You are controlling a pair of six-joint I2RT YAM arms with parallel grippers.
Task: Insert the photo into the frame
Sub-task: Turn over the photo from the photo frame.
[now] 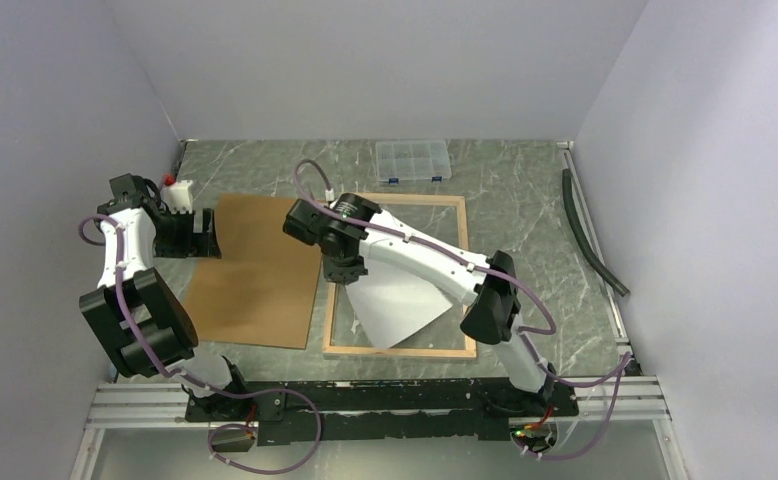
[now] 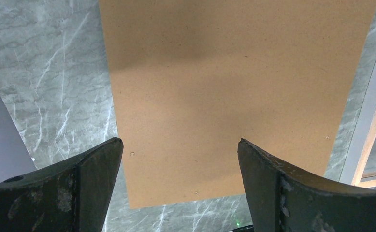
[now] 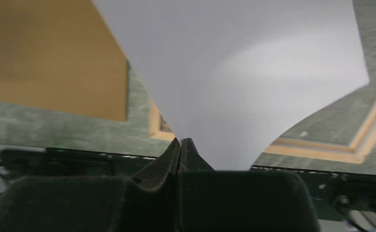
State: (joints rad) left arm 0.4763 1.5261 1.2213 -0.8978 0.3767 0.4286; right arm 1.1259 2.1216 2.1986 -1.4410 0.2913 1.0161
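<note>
Right gripper (image 3: 181, 142) is pinched shut on one corner of the photo (image 1: 401, 300), which hangs curled, white back up, over the 7 o'clock part of the frame (image 1: 397, 350). Step in hand: carrying it in. The next move likely calls for lowering it flat and square inside the border. Left gripper (image 2: 179, 141) gapes wide and empty over the backing board (image 1: 260, 270), at the frame's 9 o'clock.
</note>
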